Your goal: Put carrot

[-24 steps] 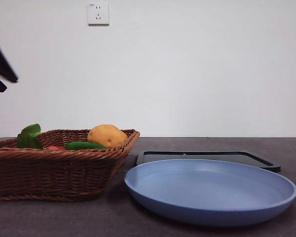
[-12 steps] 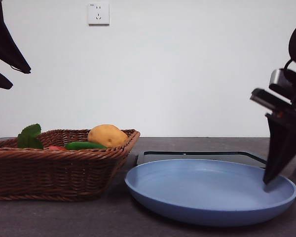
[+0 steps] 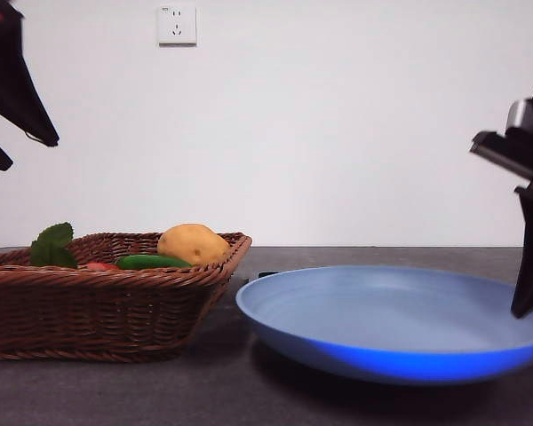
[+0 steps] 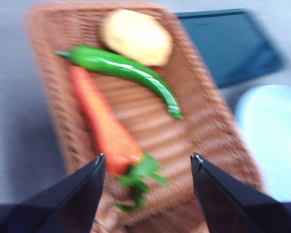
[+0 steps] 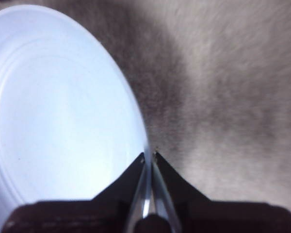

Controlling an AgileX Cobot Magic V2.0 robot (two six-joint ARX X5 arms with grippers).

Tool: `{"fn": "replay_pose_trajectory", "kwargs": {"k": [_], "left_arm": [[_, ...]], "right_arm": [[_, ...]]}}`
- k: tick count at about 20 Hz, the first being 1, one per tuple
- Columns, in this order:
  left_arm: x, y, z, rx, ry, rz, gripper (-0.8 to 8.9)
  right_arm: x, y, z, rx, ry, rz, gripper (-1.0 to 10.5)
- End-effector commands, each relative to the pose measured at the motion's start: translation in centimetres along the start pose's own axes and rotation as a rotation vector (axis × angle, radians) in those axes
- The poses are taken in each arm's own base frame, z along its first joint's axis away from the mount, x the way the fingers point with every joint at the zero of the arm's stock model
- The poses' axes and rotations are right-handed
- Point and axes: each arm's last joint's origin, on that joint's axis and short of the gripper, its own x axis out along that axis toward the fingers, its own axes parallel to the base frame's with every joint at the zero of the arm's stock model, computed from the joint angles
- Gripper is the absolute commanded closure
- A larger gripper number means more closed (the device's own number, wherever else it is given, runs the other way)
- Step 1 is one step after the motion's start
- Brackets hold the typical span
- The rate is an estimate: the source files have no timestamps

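Tilting since before, blue plate (image 3: 400,324) rim pinched in right gripper (image 5: 148,156) jaws

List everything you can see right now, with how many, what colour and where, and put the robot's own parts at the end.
Basket: one, brown wicker, on the table beside the plate.
Carrot: one, red-orange with green leaves, lying in the basket.
Chili pepper: one, green, in the basket between carrot and potato.
Potato: one, yellow-orange, in the basket.
Plate: one, light blue, lifted at its rim, tilted.
Tray: one, dark, on the table behind the plate.
Wall socket: one, white, on the wall.
Table: one, dark grey.
Left gripper: open, above the carrot's leafy end.
Right gripper: shut on the plate's rim.
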Motion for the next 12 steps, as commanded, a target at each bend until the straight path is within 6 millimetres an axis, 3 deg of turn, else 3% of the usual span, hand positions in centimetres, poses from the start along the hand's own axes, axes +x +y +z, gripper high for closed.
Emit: {"fn": "replay_pose_trajectory", "kwargs": {"k": [1, 8, 12], "left_arm": [[0.5, -0.9, 1.8, 0.040, 0.004, 0.036, 5.02], [6.5, -2.9, 5.5, 0.098, 0.232, 0.158, 5.03], [10.4, -3.0, 5.2, 0.121, 0.343, 0.218, 5.03]], "right_arm": [[-0.6, 0.3, 0.3, -0.014, -0.036, -0.025, 9.4], [-0.9, 0.4, 0.2, -0.018, -0.049, -0.027, 9.4], [-0.9, 0.4, 0.2, -0.022, -0.049, -0.026, 9.4]]}}
